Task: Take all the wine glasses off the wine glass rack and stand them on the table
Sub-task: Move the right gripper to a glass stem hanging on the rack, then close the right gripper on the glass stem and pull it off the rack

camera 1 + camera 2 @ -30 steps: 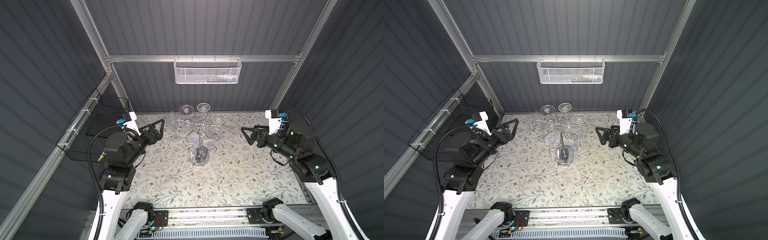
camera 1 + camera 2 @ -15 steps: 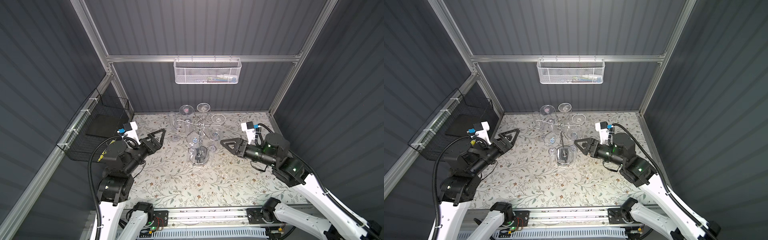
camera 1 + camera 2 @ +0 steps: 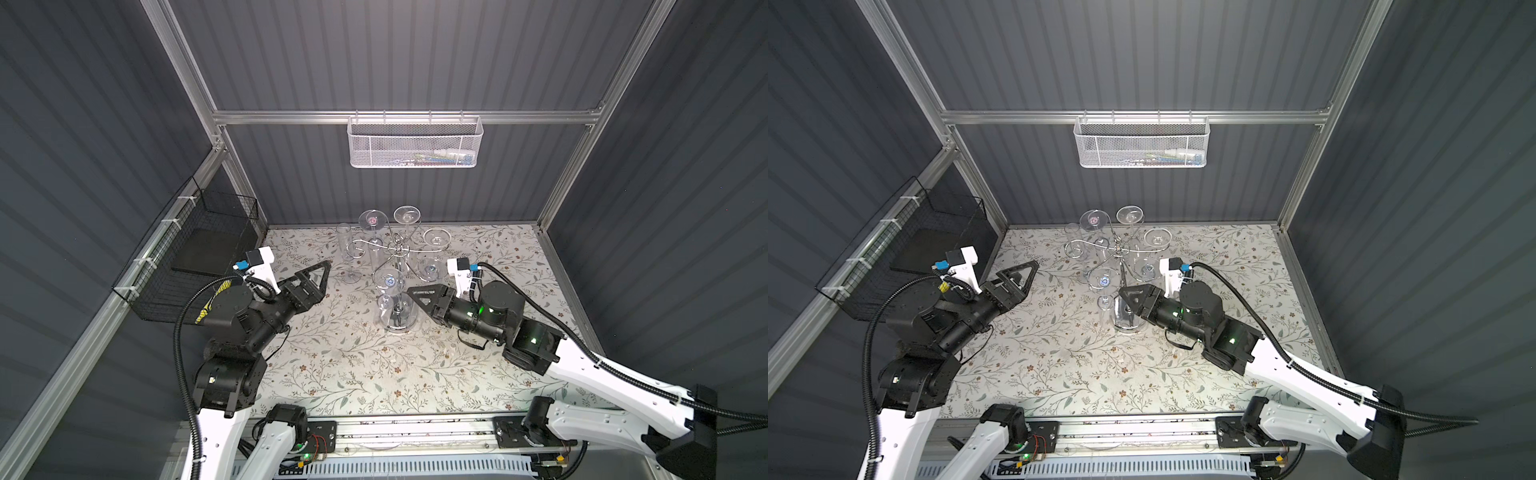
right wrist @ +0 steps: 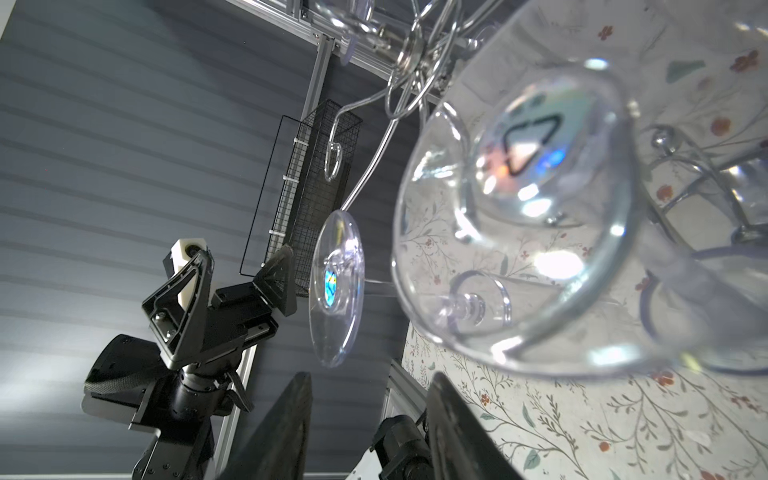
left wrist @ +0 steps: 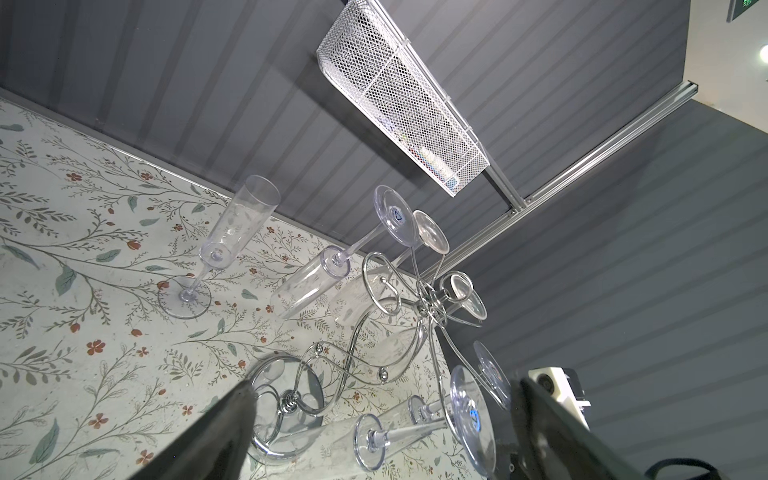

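One wine glass rack [image 3: 399, 249], chrome, upright, disc base near the middle of the tabletop [image 3: 353, 370]. Counted six scroll arms: five loaded, one bare on the side toward the left edge. Five glasses hung upside down, feet caught in the scrolls, mouths down, long axes close to vertical. Task item taken as the wine glass [image 3: 389, 282] on the arm facing the front edge: foot uppermost, stem dropping toward the base, mouth toward the tabletop. One further flute [image 3: 344, 249] off the rack, standing upright on the tabletop between rack and rear left corner. Six glasses in all.

Two grippers present. Position of right gripper [image 3: 414, 293]: just beside the wine glass, on its side toward the right edge. Jaws at a middling gap, nothing between them in the right wrist view. Contact with the glass: cannot tell. Position of left gripper [image 3: 322, 278]: well apart from the rack, toward the left edge. Jaws wide, empty.

Obstructions: neighbouring hung glass [image 3: 430, 269] close by the right gripper, its foot filling much of the right wrist view; central pole directly behind the wine glass.

Surroundings: one white mesh basket [image 3: 415, 145] on the rear wall rail; one black wire basket [image 3: 195, 253] on the left wall.
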Robot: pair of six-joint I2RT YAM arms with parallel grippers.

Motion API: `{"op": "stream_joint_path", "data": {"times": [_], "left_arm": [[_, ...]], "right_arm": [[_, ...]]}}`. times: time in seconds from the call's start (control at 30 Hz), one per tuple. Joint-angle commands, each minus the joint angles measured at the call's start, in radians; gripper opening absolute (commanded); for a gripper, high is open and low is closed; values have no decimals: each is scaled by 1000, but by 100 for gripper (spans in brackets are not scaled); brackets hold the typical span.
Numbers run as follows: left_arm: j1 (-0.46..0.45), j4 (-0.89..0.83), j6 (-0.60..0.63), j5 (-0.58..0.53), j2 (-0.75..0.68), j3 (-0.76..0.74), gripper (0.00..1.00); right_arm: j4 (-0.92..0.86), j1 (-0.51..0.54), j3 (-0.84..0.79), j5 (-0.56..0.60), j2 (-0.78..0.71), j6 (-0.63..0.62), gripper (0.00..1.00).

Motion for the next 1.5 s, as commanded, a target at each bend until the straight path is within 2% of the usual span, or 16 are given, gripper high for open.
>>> {"op": "stream_joint_path", "data": {"times": [0.0, 0.1, 0.8, 1.17, 1.47], "left_arm": [[7, -10, 45, 20, 7, 9, 98], [7, -5, 53, 24, 15, 10, 98], [7, -10, 88, 14, 5, 0, 99], [7, -19, 104, 7, -6, 0, 99], [7, -27, 111, 2, -13, 6, 100]], "right_arm": [[104, 13, 2, 52, 18, 30, 47], [113, 14, 8, 62, 35, 30, 47], [203, 14, -4, 70, 108, 89, 23], [224, 14, -7, 65, 117, 107, 15], [218, 16, -11, 65, 104, 110, 1]]}}
